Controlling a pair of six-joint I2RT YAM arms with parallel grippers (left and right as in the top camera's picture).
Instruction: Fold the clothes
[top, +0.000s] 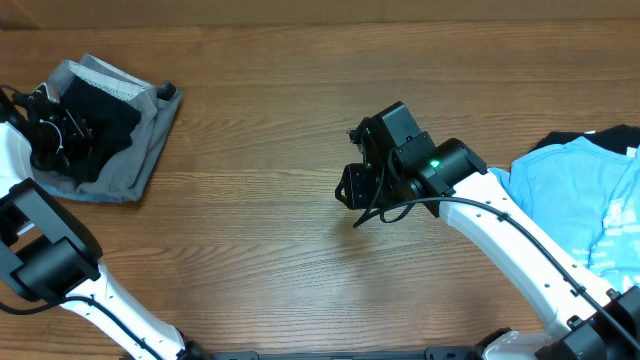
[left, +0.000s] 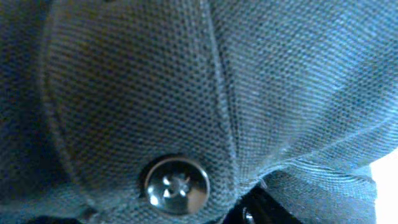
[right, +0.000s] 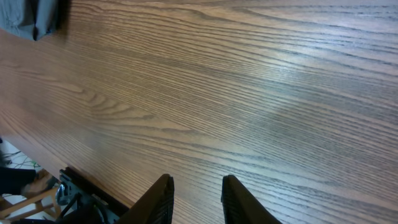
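Observation:
Grey buttoned shorts (top: 140, 145) lie crumpled at the table's far left, with a black garment (top: 105, 118) on top of them. My left gripper (top: 55, 125) is down in this pile. The left wrist view is filled by grey woven cloth (left: 280, 81) and a metal button (left: 177, 185), and the jaws are hidden there. A light blue T-shirt (top: 570, 195) lies at the right edge, with black fabric (top: 568, 138) showing along its top. My right gripper (top: 352, 190) hovers over bare wood mid-table, open (right: 196, 199) and holding nothing.
The wooden table (top: 260, 90) runs between the two piles. In the right wrist view its edge (right: 81, 177) shows at lower left, with a corner of grey cloth (right: 31, 15) at upper left.

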